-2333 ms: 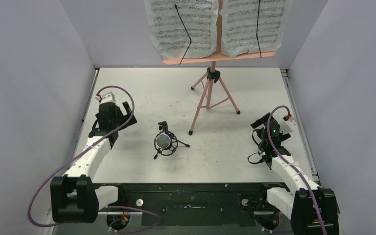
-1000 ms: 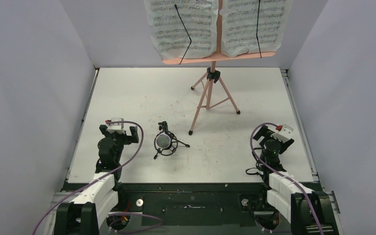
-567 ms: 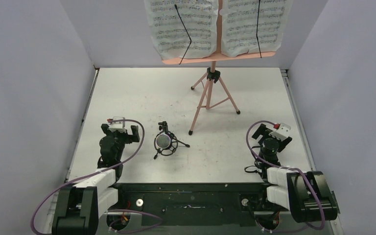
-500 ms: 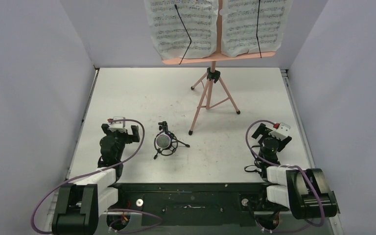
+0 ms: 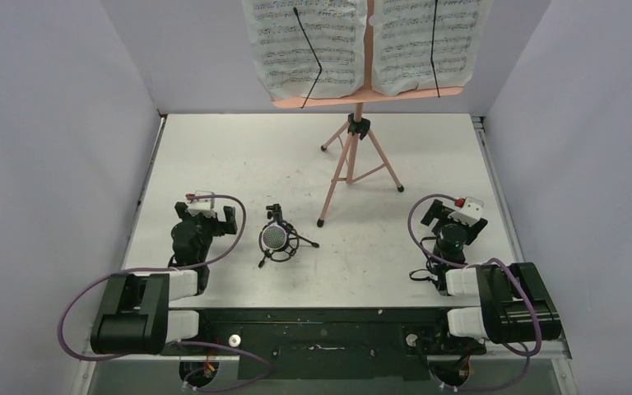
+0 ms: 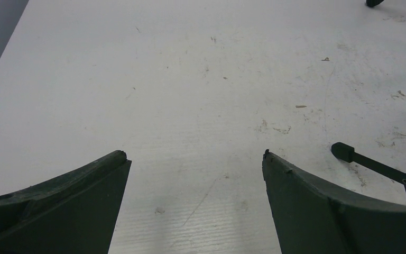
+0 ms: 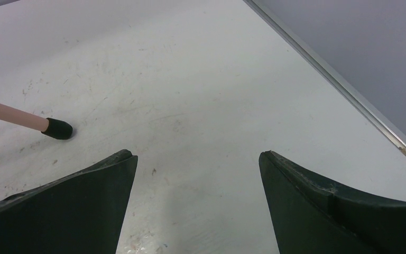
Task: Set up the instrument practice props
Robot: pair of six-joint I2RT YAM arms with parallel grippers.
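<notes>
The pink music stand (image 5: 355, 156) stands upright at the back middle on its tripod legs, with two white sheet-music pages (image 5: 309, 45) on its desk. The microphone, showing its silver head (image 5: 274, 238), sits in the small black shock-mount tripod (image 5: 288, 245) near the front middle. My left gripper (image 5: 204, 216) is open and empty, to the left of the microphone; one tripod foot (image 6: 343, 152) shows in the left wrist view. My right gripper (image 5: 454, 216) is open and empty at the front right; a stand foot (image 7: 57, 128) shows in the right wrist view.
Grey walls enclose the white table (image 5: 239, 156) on three sides. A metal rail (image 7: 338, 84) runs along the table's right edge. Both arms are folded back near their bases at the near edge.
Both arms have turned their grippers but kept them in nearly the same place. The grippers stay open and empty. The stand, pages and microphone have not moved.
</notes>
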